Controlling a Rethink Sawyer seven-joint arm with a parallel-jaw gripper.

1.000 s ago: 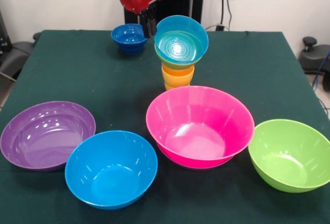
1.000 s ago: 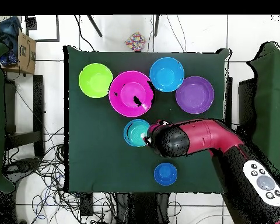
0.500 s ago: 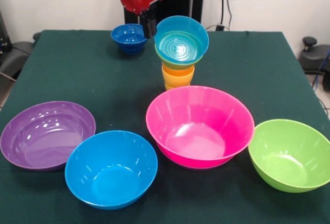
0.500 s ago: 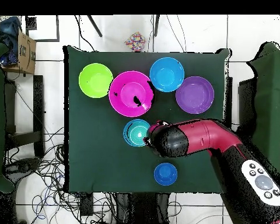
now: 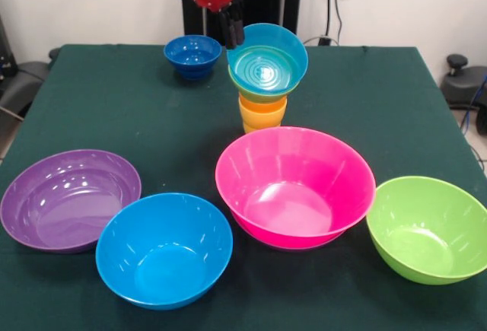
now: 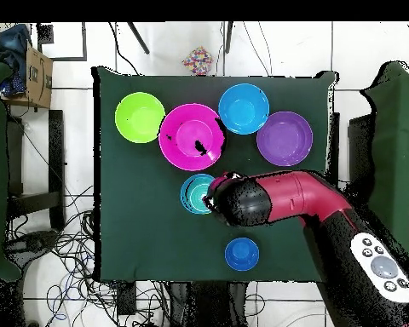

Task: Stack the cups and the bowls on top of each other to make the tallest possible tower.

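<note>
Hiding the gripper (image 5: 232,33) overhead, the arm (image 6: 276,197) overlaps the tower (image 6: 196,194).

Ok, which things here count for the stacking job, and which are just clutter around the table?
For the job:
- tower: orange cups, small green bowl, light blue bowl on top
- small dark blue bowl
- large purple bowl
- large blue bowl
- large pink bowl
- large green bowl
- gripper

Lying about:
- cardboard box
- floor cables
- small colourful object beyond the table
</note>
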